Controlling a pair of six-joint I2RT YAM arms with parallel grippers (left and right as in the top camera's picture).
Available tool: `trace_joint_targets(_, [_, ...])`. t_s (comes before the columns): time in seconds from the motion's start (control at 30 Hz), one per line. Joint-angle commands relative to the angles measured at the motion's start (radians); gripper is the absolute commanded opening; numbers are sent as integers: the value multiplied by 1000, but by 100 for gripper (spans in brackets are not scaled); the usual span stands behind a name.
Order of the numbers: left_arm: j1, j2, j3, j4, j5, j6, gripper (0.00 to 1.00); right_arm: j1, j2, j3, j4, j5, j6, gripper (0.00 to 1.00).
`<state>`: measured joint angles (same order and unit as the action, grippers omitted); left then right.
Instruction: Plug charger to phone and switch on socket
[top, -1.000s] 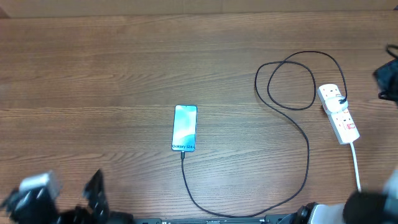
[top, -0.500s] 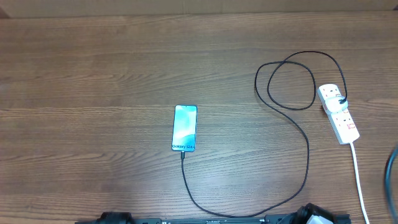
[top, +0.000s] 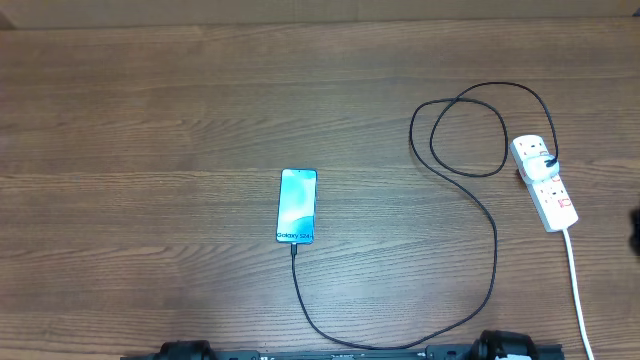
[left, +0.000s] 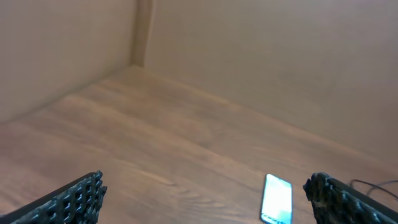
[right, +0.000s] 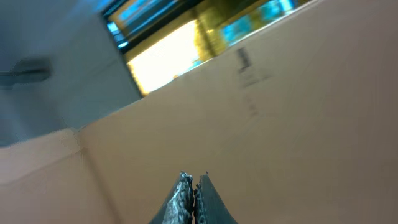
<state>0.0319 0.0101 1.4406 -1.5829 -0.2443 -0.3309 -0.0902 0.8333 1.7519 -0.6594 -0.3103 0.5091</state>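
Your phone (top: 297, 205) lies flat, face up, in the middle of the table (top: 150, 120). Its long axis runs straight from the robot's side to the far side, with the "Galaxy S24+" end and its port toward the robot. That suits the charger (top: 495, 250): its black cable meets that near edge head-on, so the connector looks seated, though the tip is too small to be sure. The cable then sweeps right and away, makes two loose loops and ends at the socket (top: 546, 185), well apart from the phone. The socket lies lengthwise too, slightly angled, with its white cord (top: 577, 285) trailing toward the robot. I can't tell whether a red switch is on. Your left gripper (left: 205, 183) hangs high with its fingers spread wide, holding nothing. Your right gripper (right: 193, 183) is pinched closed on nothing, aimed at a cardboard wall (right: 280, 112). Both sit clear of the work, so my read is that nothing is left to do.
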Motion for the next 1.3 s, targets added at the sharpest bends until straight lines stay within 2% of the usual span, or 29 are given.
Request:
trace_joint_targets(0.0, [43, -5, -1, -7, -10, 2, 99, 87, -79, -34, -2, 59, -74, 4])
trace_joint_targets(0.17, [54, -5, -1, -45, -10, 2, 100, 95, -186, -82, 0, 205, -84, 4])
trace_joint_targets(0.3, [54, -5, -2, -106, -10, 3, 99, 95, -259, -105, 17, 209, -103, 4])
trace_joint_targets(0.8, [53, -5, -6, -106, -10, 2, 100, 95, -449, -132, 27, 241, -122, 8])
trace_joint_targets(1.0, [53, -5, -5, -106, -10, 2, 100, 95, -554, -199, 56, 352, -122, 8])
trace_joint_targets(1.27, [53, -5, -5, -106, -10, 2, 100, 58, -695, -291, 105, 380, -122, 8])
